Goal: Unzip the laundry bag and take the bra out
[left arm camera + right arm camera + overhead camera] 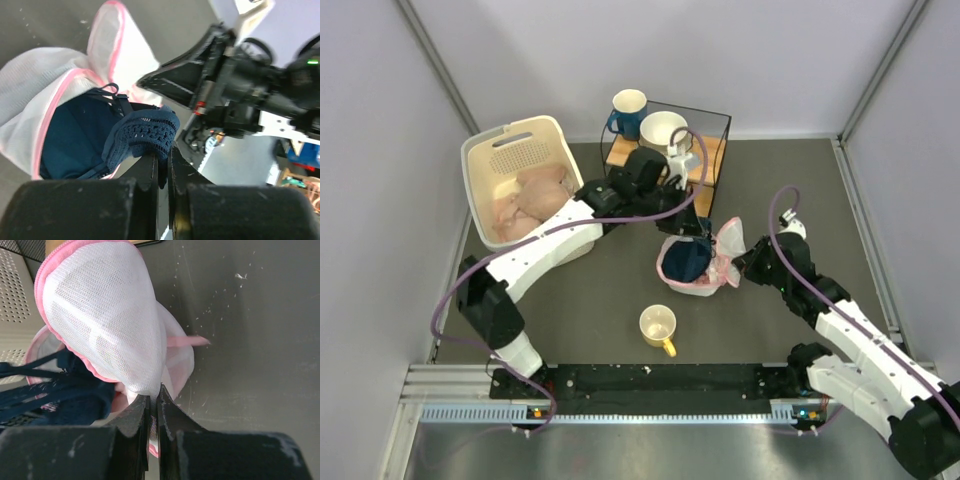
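Open table (pixel 610 290) left of the laundry bag (pixel 705 285); yellow mug (pixel 658 325) near, rack (pixel 716 152) behind.

Bright, even light from above, with soft shadows on the surface (pixel 610 290). Overhead view sharp; wrist views blurred along their dark bottom edges.

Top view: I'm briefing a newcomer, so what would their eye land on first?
Mid-table, the open laundry bag, white mesh with a pink rim, shows a dark blue bra inside. The left fingers are shut on the bra's lace edge, and the right fingers pinch the bag's mesh.
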Robot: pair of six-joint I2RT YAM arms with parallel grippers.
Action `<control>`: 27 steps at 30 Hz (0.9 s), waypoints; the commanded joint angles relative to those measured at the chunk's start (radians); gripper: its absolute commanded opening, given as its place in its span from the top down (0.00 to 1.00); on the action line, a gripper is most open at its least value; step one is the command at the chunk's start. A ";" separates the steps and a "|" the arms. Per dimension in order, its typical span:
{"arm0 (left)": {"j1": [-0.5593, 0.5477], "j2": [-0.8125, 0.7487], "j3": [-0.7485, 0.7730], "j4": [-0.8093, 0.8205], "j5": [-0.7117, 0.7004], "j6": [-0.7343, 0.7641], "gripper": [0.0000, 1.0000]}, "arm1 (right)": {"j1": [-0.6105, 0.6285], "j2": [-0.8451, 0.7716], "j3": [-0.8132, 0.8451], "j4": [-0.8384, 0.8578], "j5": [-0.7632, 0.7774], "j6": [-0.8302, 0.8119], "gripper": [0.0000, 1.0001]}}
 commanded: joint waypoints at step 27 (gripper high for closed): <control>0.364 -0.330 0.406 -0.031 -0.222 0.009 1.00 | -0.012 -0.002 0.029 0.002 0.011 0.007 1.00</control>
